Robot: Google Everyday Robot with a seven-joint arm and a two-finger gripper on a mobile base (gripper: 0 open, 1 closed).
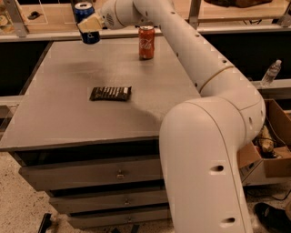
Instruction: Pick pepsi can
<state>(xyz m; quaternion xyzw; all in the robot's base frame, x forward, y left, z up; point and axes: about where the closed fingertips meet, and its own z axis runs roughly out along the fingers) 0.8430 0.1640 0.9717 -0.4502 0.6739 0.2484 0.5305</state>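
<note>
The gripper (89, 23) is at the far left corner of the surface (68, 123), at the end of the white arm (191, 50), which reaches out from the robot's bulky white body (204, 173) in the right foreground. It is closed on the pepsi can (83, 12). One tan finger (93, 22) lies across the front of the can at mid-height, and the other finger is hidden behind it. The can stands upright in the grasp, with its silver top showing above the finger and its dark blue body showing both above and below it. The bottom of the can appears to hang well clear of the surface, over the back edge, though the gap is hard to judge from this angle.

To the right of the gripper, and a little nearer the camera, a red Coca-Cola can (146, 42) stands upright on the surface, well apart from the gripper and partly under the arm. Nearer the camera than the gripper, about the middle of the surface, a dark wrapped snack bar (110, 93) lies flat with its long side running left to right. It is clear of both cans.

The surface is the grey top of a cabinet with drawers (91, 175) stacked beneath its front edge. Far to the right of the gripper, beyond the arm, a clear plastic bottle (272, 73) stands on a ledge. Below it an open cardboard box (275, 164) sits on the floor next to the robot's body.
</note>
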